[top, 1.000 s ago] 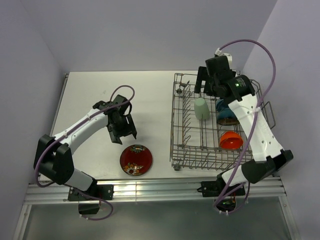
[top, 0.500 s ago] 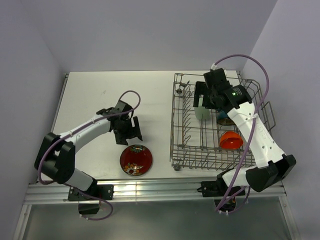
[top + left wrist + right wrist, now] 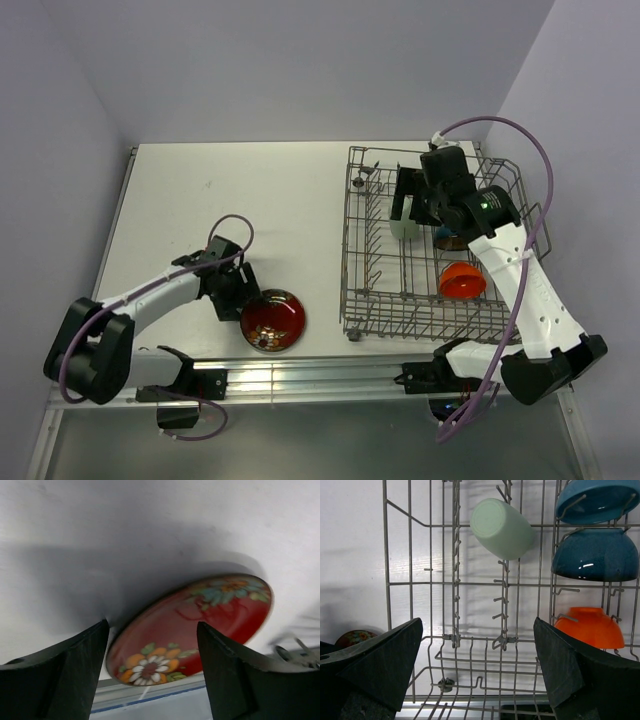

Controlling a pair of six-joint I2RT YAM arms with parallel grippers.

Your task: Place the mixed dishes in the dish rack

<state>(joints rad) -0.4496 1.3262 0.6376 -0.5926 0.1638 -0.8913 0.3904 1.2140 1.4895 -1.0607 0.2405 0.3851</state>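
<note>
The red patterned plate (image 3: 200, 625) lies on the white table (image 3: 250, 190), well left of the wire dish rack (image 3: 360, 290), just ahead of the left gripper (image 3: 151, 627) with its jaws spread wide, while the right gripper (image 3: 477, 622), wide and empty, hangs over the racked pale green cup (image 3: 502, 527), blue bowl (image 3: 597, 500), darker blue bowl (image 3: 595, 555) and orange-red bowl (image 3: 590, 625).

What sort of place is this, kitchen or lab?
Likely a lab robot cell, not a kitchen: a white table boxed in by plain walls, two arms bolted to a metal rail, the dish rack standing loose on the tabletop.
</note>
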